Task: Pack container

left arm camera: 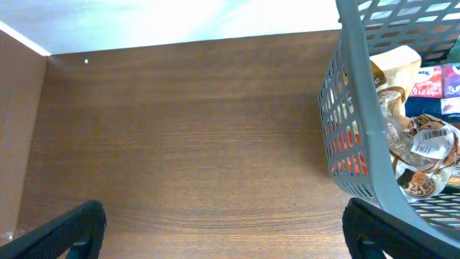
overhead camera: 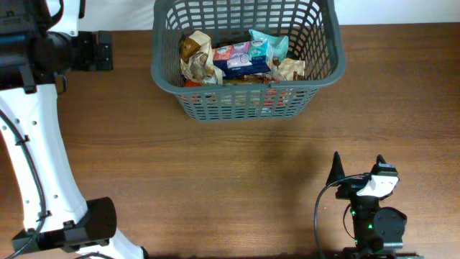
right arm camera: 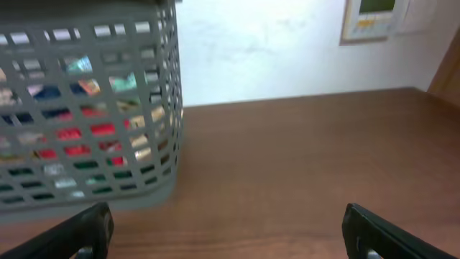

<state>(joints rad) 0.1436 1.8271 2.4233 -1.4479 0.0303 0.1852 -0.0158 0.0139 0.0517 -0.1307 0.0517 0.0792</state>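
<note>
**Basket full, both grippers empty at the table**

Overhead: the basket (overhead camera: 244, 106) sits at the far middle of the table (overhead camera: 215, 173) with its long axis running side to side. Packets (overhead camera: 241, 57) are heaped inside and none is seen loose. The left gripper (overhead camera: 103, 50) stands near its left short end, while the right gripper (overhead camera: 357, 171) is well apart at the near edge, so the left arm is the nearer. Left wrist: the jaws are spread wide on nothing, with bare table between them and the basket's corner close on the right. Right wrist: the jaws are likewise wide and empty, and the basket lies ahead and to the left across open table. Judged from this, packing looks all but finished.
</note>
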